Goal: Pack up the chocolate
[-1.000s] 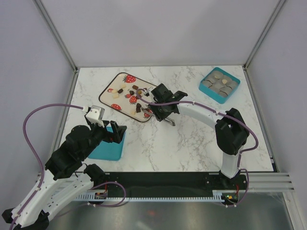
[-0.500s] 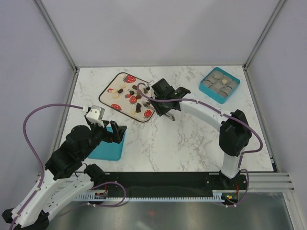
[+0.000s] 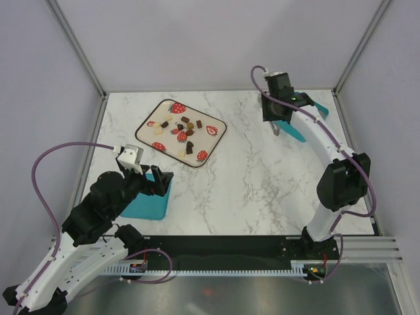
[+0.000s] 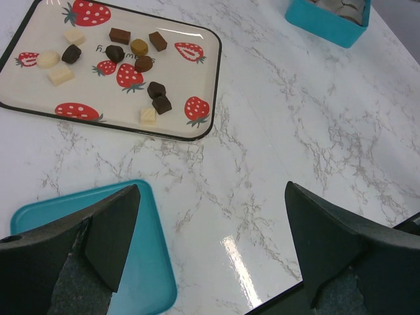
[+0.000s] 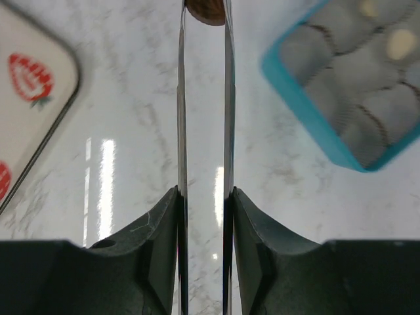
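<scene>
**On the marble table: chocolate, tray and box, counted**

At far left, one cream tray [image 4: 209, 79] with a dark rim and seven printed strawberries. Loose chocolate pieces [image 4: 144, 63] on it number twelve: four cream-white, the rest in light and dark brown. All lie singly except two dark ones that touch near the tray's right end.

At far right, one teal box [image 5: 308, 98] divided into compartments lined with paper cups. Pale pieces show inside, but they are too blurred to count.

Grippers, two:
- The right gripper [image 5: 203, 203] is clenched on one pair of metal tweezers [image 5: 182, 98], blades nearly together. One brown chocolate piece [image 5: 205, 12] is pinched at the blade tips. It is held above bare marble just beside the teal box's near-left wall, not over a compartment.
- The left gripper [image 4: 213, 216] is released, fingers spread wide and grasping nothing. It hangs above one teal lid [image 4: 141, 275] at the table's near-left edge, well apart from the tray.

One marble-patterned tabletop [image 4: 315, 131].
</scene>
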